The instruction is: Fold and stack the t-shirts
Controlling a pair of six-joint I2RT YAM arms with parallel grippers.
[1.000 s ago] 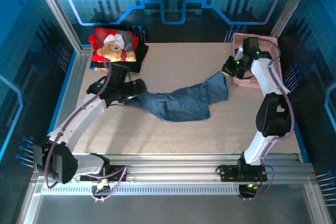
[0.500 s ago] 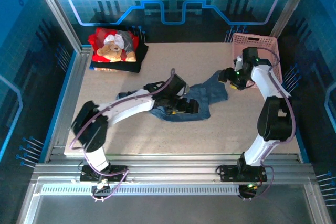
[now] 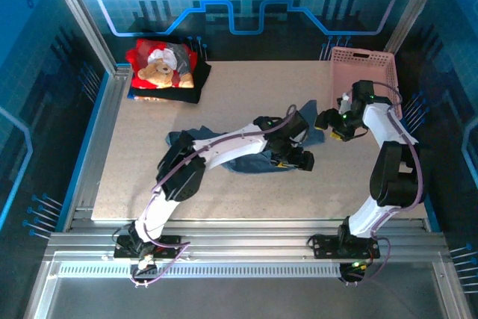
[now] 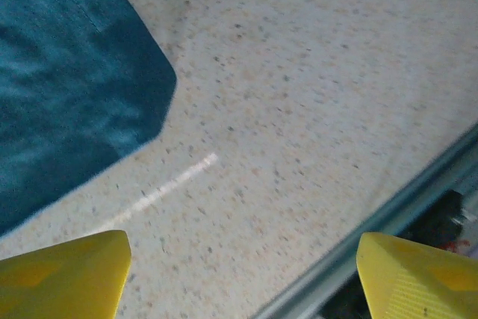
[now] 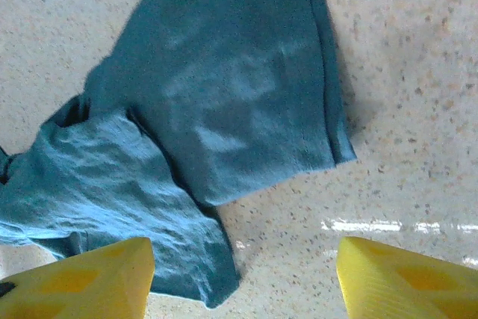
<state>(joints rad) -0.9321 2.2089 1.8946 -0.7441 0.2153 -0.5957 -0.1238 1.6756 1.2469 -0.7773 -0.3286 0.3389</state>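
The slate-blue t-shirt (image 3: 255, 165) lies crumpled in the middle of the table, partly hidden under my left arm. My left gripper (image 3: 302, 160) reaches to the shirt's right end; in the left wrist view the left gripper (image 4: 239, 250) is open over bare table, with the slate-blue t-shirt (image 4: 67, 87) at the upper left. My right gripper (image 3: 327, 120) hovers by the shirt's far right corner. In the right wrist view the right gripper (image 5: 243, 252) is open and empty just above the slate-blue t-shirt (image 5: 231, 87). The red teddy-bear t-shirt (image 3: 161, 63) rests on the black t-shirt (image 3: 170, 95) at the back left.
A pink lattice basket (image 3: 367, 64) stands at the back right, just behind my right arm. The metal rail (image 4: 388, 214) at the table's edge shows in the left wrist view. Bare speckled table (image 3: 239, 91) lies between the stack and the basket.
My right gripper has opened and come down from the basket. My left arm has swept from the left side across the shirt to its right end.
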